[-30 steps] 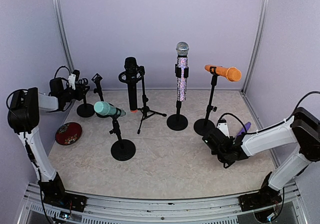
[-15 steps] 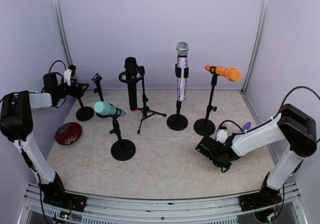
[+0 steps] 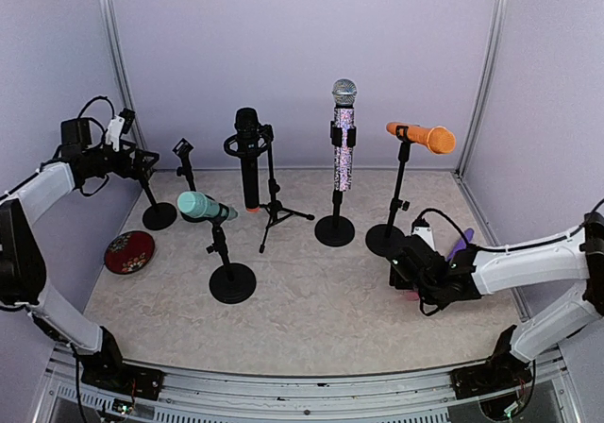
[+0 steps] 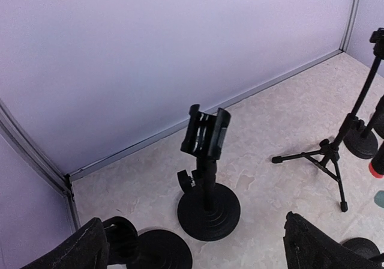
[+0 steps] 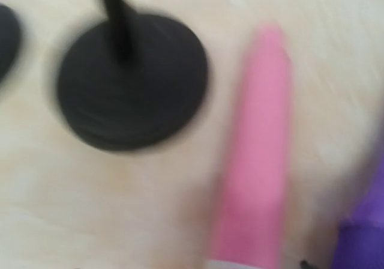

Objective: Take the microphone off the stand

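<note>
**Both arms moved; drop looks done**

Since a moment ago the left gripper [image 3: 140, 159] has lifted up and back toward the left wall. Its fingers are spread wide with nothing in them, and the clip stand [image 4: 207, 161] below is empty. The right gripper [image 3: 408, 274] has slid nearer the stand base [image 5: 132, 83] of the orange mic [image 3: 425, 136] and sits low over the table [image 3: 321, 300]. It is partly open, though its wrist view is smeared. The pink microphone [image 5: 255, 149] lies flat just beside that base, next to a purple mic [image 5: 366, 233]; this is likely the drop-off spot. No readable brand or writing.
</note>
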